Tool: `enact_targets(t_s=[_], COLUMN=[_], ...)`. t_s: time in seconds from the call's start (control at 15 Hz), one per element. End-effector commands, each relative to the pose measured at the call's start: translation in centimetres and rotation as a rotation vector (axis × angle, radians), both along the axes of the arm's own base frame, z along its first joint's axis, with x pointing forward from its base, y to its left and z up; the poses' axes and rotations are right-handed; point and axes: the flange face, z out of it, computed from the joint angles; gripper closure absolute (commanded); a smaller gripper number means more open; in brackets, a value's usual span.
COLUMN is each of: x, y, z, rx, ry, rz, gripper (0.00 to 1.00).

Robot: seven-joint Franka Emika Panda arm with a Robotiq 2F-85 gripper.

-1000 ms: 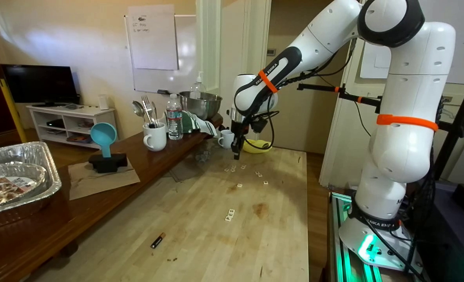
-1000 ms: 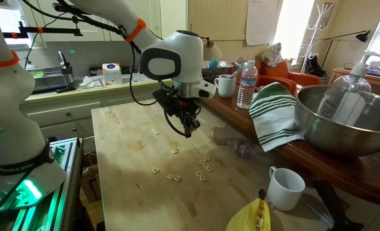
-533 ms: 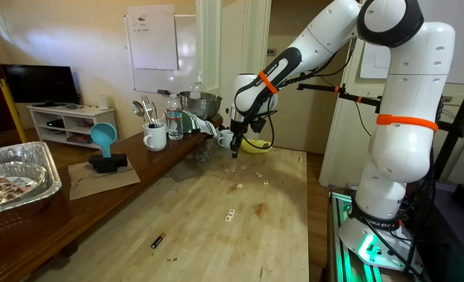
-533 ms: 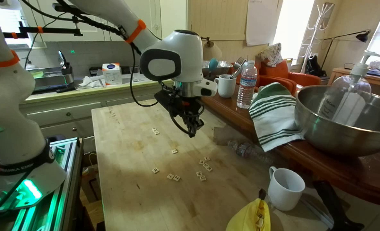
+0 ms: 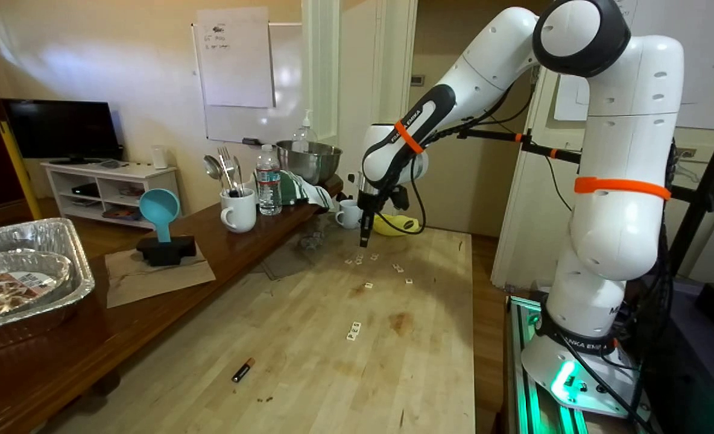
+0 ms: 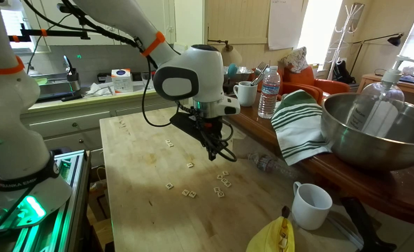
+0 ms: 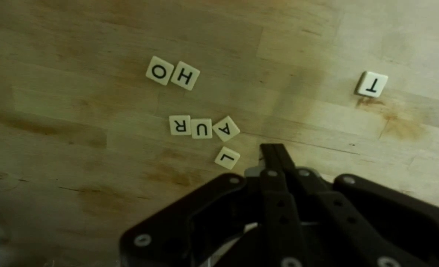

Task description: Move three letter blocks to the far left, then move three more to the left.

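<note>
Pincer [image 7: 273, 148] closed | letter blocks [image 7: 201, 129] HO, AUR, L, T | arm [image 5: 628, 144] FRANKA EMIKA

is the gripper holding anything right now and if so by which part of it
Nothing is held: the gripper is shut, its jaws together with nothing between them.
</note>
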Motion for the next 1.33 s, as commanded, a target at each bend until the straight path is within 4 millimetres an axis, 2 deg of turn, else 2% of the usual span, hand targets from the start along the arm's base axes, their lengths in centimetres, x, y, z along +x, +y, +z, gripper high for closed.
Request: enact_targets(t_s=[0.0, 0.87, 1.27], x=[0.2, 0.0, 0.5], y=[-1.4, -3.3, -3.3], z=[-1.6, -5.9, -7.1], rx=[0.000, -0.003, -0.016], ry=[-0.021, -0.091, -0.122], rz=[0.095, 0.234, 0.236], gripper=[1.00, 1.00, 1.00])
